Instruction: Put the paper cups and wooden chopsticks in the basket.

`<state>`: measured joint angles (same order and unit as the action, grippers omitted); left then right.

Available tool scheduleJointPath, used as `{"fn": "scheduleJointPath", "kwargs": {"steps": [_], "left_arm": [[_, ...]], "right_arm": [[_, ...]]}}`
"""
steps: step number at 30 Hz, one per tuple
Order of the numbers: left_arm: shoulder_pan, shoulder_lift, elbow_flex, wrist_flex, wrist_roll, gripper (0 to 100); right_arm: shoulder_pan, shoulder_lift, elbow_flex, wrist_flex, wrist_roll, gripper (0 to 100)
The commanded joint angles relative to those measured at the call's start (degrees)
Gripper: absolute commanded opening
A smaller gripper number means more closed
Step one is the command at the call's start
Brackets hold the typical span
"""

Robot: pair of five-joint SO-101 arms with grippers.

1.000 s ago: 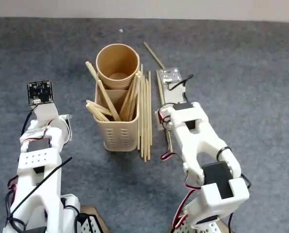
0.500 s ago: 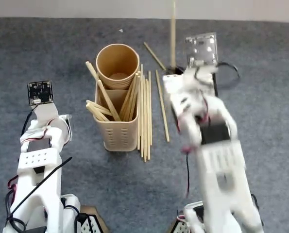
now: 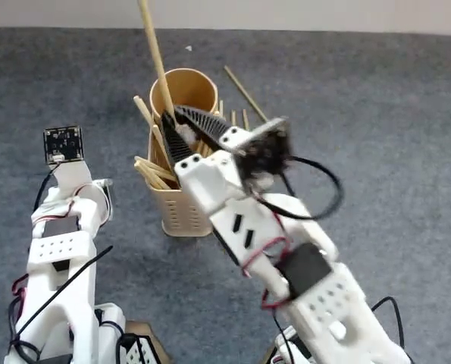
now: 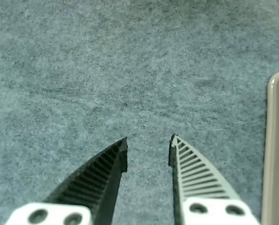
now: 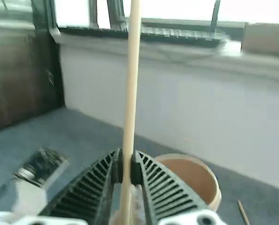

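From above, the right tool [image 3: 170, 112] is clamped on a wooden chopstick [image 3: 153, 45] that stands almost upright over the basket [image 3: 183, 212]. A paper cup [image 3: 202, 80] sits in the basket's far end with more chopsticks [image 3: 153, 171] beside it, and several loose chopsticks lie on the grey bench [image 3: 377, 114].

On the left wrist, the left tool [image 4: 148, 138] hangs with its fingers apart above bare bench.

On the right wrist, the right tool [image 5: 125, 171] pinches the chopstick [image 5: 131, 70], with the paper cup [image 5: 195, 176] just beyond.

Smooth wooden chopstick [image 3: 153, 53]; matt paper cup [image 3: 196, 87]; rough carpet [image 3: 392, 114].
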<state>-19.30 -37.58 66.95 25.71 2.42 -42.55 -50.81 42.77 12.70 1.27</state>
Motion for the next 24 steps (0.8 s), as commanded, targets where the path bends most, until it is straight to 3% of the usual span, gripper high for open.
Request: {"fn": "scheduleJointPath", "kwargs": {"steps": [1,6,12,15,18,24], "left_arm": [[0.9,-0.1,-0.1,-0.8,-0.4,17],[0.9,-0.1,-0.1,-0.8,-0.4,17],[0.9,-0.1,-0.1,-0.8,-0.4,17],[0.9,-0.1,-0.1,-0.8,-0.4,17],[0.9,-0.1,-0.1,-0.8,-0.4,17],[0.9,-0.1,-0.1,-0.8,-0.4,17]], "right_arm": [[-0.5,3.1,4.4,-5.5,3.0,0.5],[-0.3,2.8,5.0,0.4,3.1,2.0],[-0.3,-4.0,4.8,7.0,3.2,22.5],[0.2,-9.1,2.3,12.1,3.7,24.1],[4.2,-13.6,-3.1,18.9,5.0,24.1],[19.6,-11.2,-8.1,32.7,5.3,24.1]]}}
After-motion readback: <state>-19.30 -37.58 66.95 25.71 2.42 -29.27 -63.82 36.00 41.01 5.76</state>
